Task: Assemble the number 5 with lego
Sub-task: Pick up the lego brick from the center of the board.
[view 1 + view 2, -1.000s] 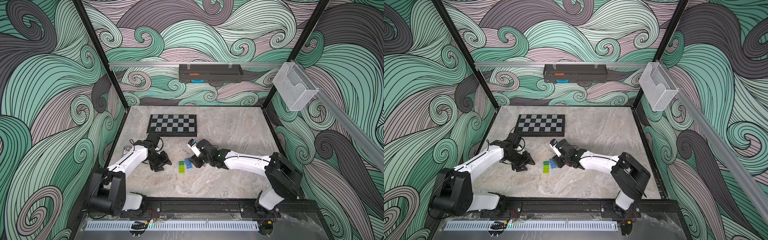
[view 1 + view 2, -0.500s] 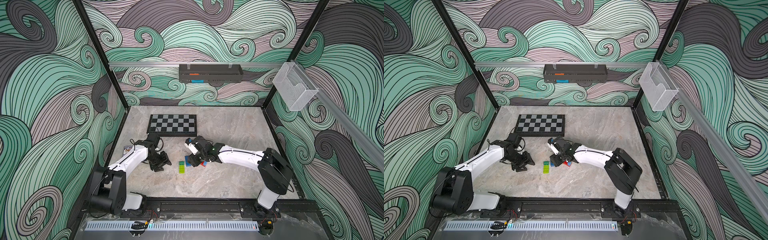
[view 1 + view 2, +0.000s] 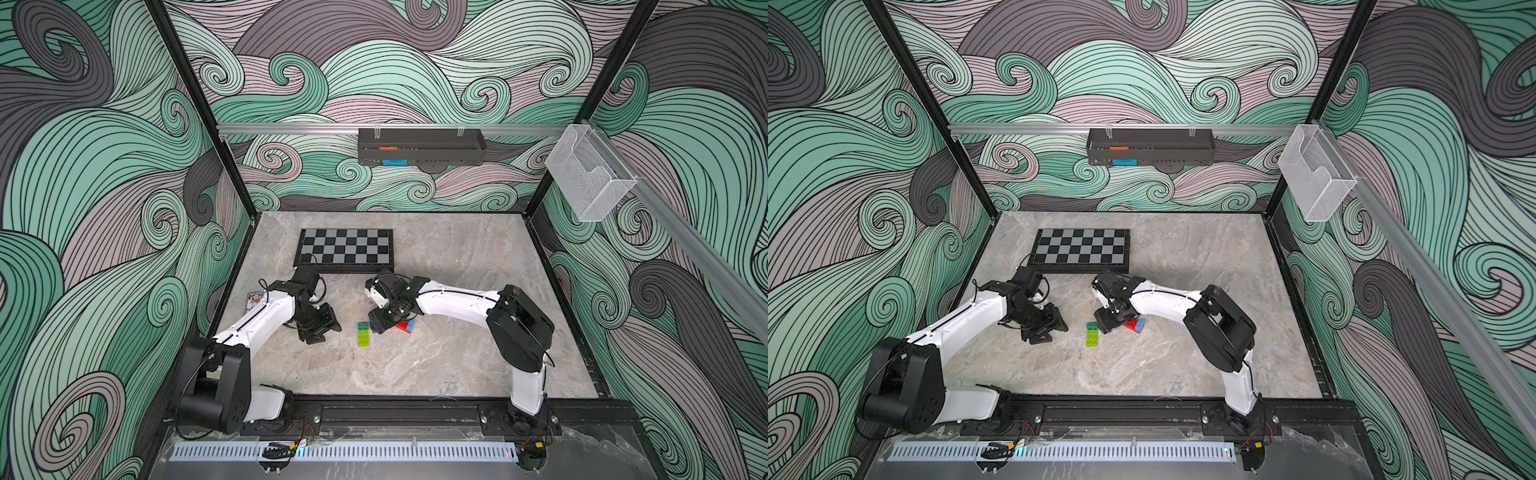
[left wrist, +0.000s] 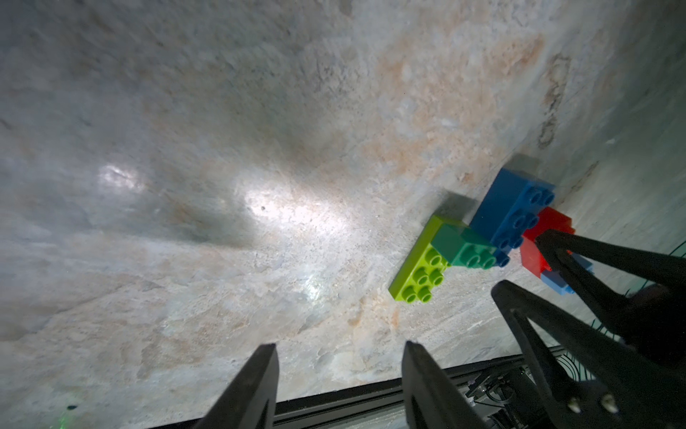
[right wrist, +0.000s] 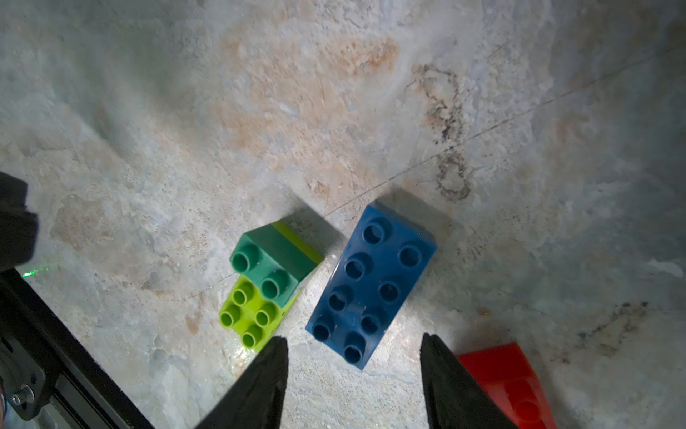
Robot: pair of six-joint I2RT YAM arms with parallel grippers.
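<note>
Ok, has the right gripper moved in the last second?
Yes. Against the lime brick, which stayed put, the right gripper has slid closer; its open jaws now flank the end of the dark-blue brick.

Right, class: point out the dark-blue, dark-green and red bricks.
dark-blue brick [image 5: 371, 288], right wrist view, middle of its studded top.
dark-green brick [image 5: 260, 273], right wrist view, top face between its studs.
red brick [image 5: 510, 384], right wrist view, middle of its visible part.

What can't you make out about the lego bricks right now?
dark-blue brick: in both top views, mostly hidden under the right gripper.
red brick: right wrist view, cut off by the bottom edge.
light-blue brick: left wrist view, partly behind a finger of the right gripper; its join to red unclear.
</note>
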